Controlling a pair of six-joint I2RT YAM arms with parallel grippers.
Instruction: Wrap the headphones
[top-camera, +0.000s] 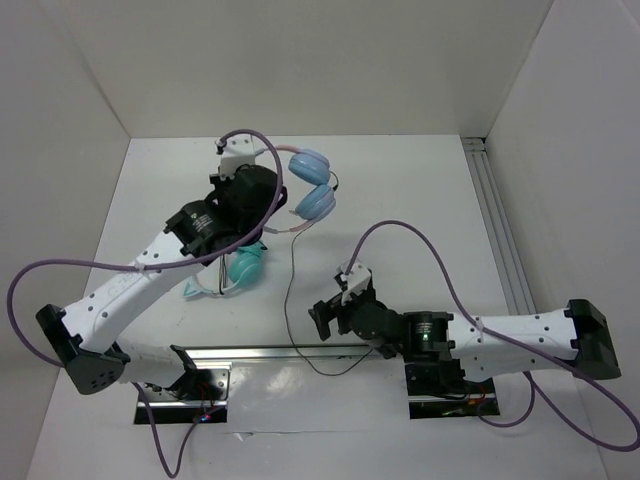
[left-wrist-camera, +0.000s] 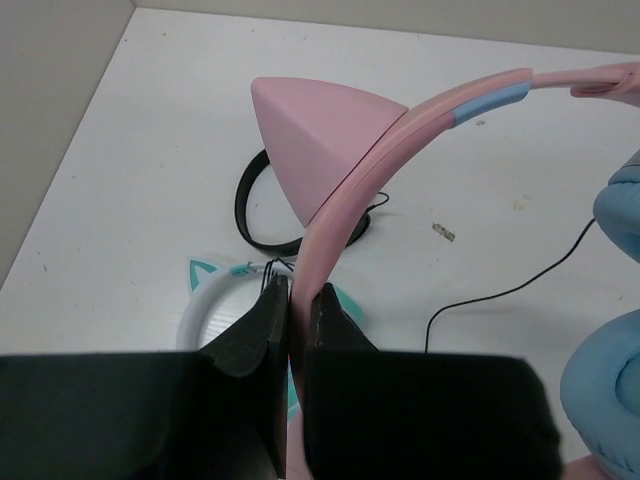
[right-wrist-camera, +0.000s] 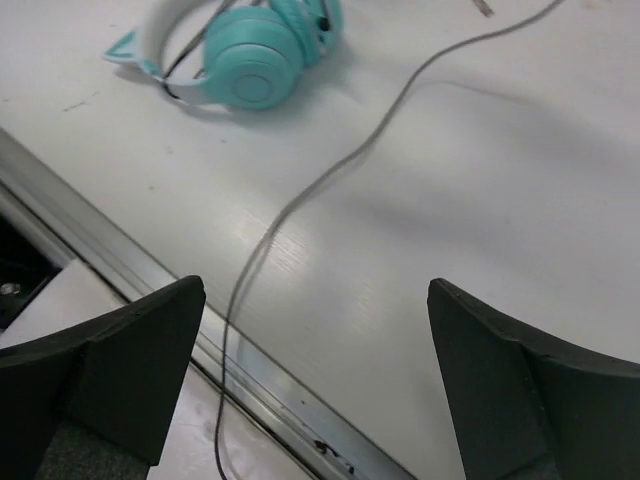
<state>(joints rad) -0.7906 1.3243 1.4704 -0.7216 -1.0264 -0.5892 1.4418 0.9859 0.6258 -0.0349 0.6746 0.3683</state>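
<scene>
Left tool (left-wrist-camera: 291, 300): is clamping fully shut on the pink headband of the headphones (top-camera: 312, 186), just below a cat ear, toward the far left of the counter (top-camera: 420, 200).
Ear cups: are hanging just right of that tool.
Cable (right-wrist-camera: 330, 170): is trailing from the cups toward the near rail, its long axis running far to near.
Right tool (right-wrist-camera: 318, 335): is hovering with jaws spread wide, holding nothing; the cable is passing beneath the gap, closer to one finger.
Nearer arm: the right one is likely sitting best for the slack cable.
</scene>
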